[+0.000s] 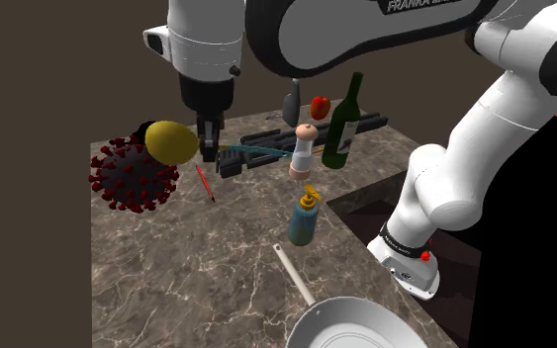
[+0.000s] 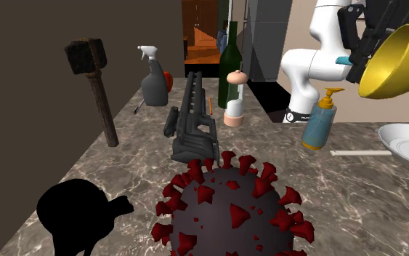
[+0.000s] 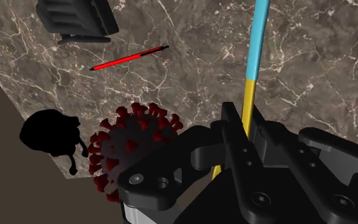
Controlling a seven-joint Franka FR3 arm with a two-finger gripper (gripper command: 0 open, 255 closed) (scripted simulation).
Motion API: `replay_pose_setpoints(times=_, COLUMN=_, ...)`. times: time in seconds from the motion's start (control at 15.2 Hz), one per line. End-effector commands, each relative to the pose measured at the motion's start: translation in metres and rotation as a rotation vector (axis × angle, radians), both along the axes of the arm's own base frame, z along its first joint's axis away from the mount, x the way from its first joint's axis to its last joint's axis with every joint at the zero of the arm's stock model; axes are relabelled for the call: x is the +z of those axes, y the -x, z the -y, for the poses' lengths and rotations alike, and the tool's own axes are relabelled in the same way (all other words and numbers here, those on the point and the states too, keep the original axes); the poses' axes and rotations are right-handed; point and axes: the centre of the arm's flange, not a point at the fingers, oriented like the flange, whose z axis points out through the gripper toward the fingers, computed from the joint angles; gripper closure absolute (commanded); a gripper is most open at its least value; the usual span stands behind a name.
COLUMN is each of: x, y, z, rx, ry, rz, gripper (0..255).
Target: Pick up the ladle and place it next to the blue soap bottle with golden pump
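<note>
In the shoulder view the gripper (image 1: 209,150) clasps the ladle (image 1: 170,141), its yellow bowl raised above the marble counter (image 1: 167,287) beside a spiky red virus model (image 1: 133,176) and over a red pen (image 1: 205,183) — well apart from the blue soap bottle (image 1: 303,219). In the second exterior view the ladle (image 2: 395,62) hangs in the air, higher than the soap bottle (image 2: 319,120). In the wrist view the fingers (image 3: 233,130) stand narrow, pinching the ladle (image 3: 258,38) by its yellow-and-blue handle — virus model (image 3: 133,137) and pen (image 3: 128,57) lie on the counter beyond.
</note>
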Motion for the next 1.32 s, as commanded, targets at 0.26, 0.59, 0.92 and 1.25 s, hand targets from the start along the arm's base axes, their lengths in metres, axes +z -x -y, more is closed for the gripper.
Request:
replay_pose_setpoints(times=0.26, x=-0.011, y=0.045, z=-0.039, rx=-0.002, ry=0.0, rz=0.0, gripper=255)
replay_pose_setpoints(times=0.59, x=-0.038, y=0.045, z=-0.039, rx=-0.002, ry=0.0, rz=0.0, gripper=255)
replay_pose_setpoints(times=0.92, x=-0.064, y=0.045, z=-0.039, rx=-0.002, ry=0.0, rz=0.0, gripper=255)
replay_pose_setpoints(times=1.25, x=-0.091, y=0.045, z=-0.039, rx=-0.002, ry=0.0, rz=0.0, gripper=255)
